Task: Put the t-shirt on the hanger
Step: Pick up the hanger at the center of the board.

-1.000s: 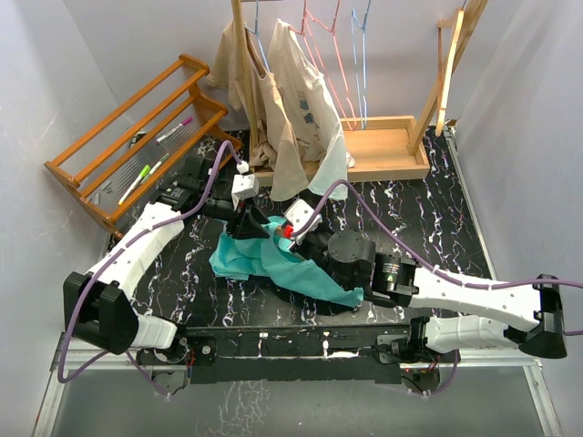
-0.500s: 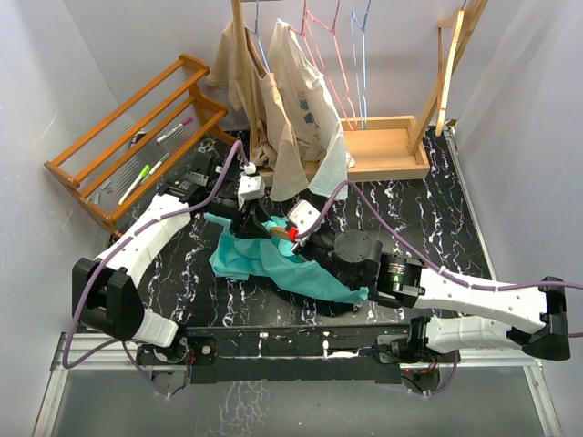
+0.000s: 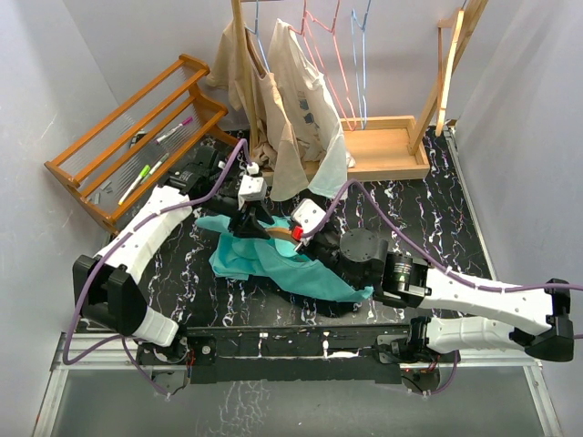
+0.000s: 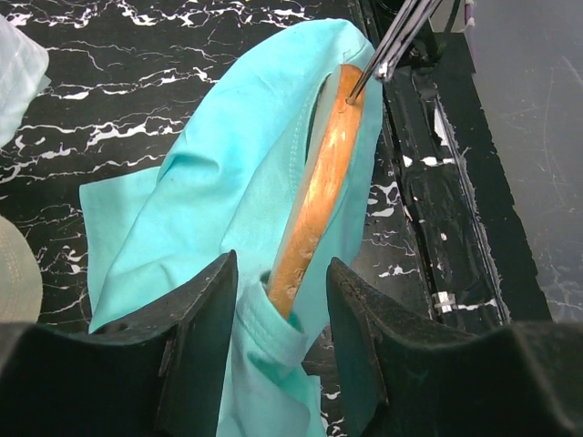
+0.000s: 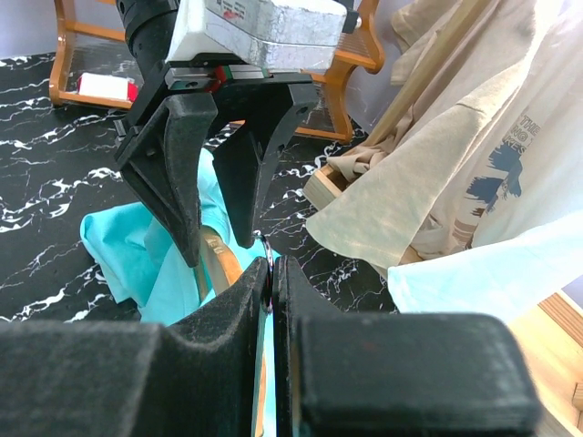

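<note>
Changing just now: the left gripper (image 4: 278, 273) has been turned a little in place, and its jaws have been widened to a middling gap.
Meaning for the task: the collar seems to have been released. One arm of the hanger (image 4: 314, 200) is judged to be threaded through the neck opening, while the rest of the t-shirt is not yet drawn over it.
Left gripper: part open, set astride the wooden arm and a fold of collar, with nothing clamped.
Right gripper (image 5: 271, 264): pressed closed on the hanger's thin metal hook (image 4: 383, 56), just beside the t-shirt's neck.
T-shirt: left crumpled on the table (image 3: 437, 209) between the two grippers, with the hanger partly inside it.
Around: cream shirts (image 3: 301, 91) are hung behind the t-shirt, and a slatted rack (image 3: 137, 146) with pens is set to its left.
In the way: the bunched cloth hides the hanger's other arm, and the cream shirts' hems hang near the t-shirt's far edge.
</note>
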Motion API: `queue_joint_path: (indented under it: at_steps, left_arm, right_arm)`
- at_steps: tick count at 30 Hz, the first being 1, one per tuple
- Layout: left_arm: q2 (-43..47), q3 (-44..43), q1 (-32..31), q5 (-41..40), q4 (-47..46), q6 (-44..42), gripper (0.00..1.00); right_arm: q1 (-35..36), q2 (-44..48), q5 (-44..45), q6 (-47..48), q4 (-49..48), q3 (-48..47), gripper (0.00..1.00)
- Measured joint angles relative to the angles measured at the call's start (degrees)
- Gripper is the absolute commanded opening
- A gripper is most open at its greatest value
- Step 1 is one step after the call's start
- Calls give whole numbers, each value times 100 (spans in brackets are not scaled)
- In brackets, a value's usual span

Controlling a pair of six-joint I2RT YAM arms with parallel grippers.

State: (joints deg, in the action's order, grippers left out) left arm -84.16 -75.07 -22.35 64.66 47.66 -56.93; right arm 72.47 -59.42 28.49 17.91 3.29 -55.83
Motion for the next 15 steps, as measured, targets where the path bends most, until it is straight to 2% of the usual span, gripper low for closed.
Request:
queue_joint_path:
  at_steps: [5,10,15]
  left_arm:
    - [-149,-428,149,61,396,-138,43]
    - [-295,-1034,730,232,752,-289,43]
    - [-448,-1650,1294,275,1631,-1108,43]
  right_arm:
    - [0,160,4,-2,2,0,8]
    - [0,256,26,-2,2,0,8]
    - [0,275,31,-2,2,2,8]
